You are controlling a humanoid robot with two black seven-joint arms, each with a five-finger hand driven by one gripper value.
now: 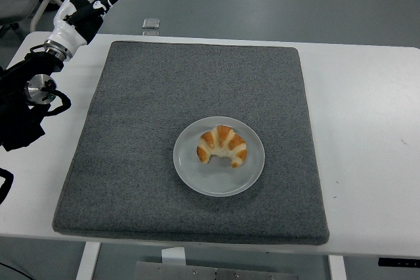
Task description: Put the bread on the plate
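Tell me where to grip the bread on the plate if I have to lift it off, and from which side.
Grip the bread across its thick arched back, coming straight down from above. Both tips curl toward the table's near edge, so the far side is the broadest part. It lies flat on the plate, and the rim hampers a side approach. The left hand, open at the far left corner, is the only one showing.
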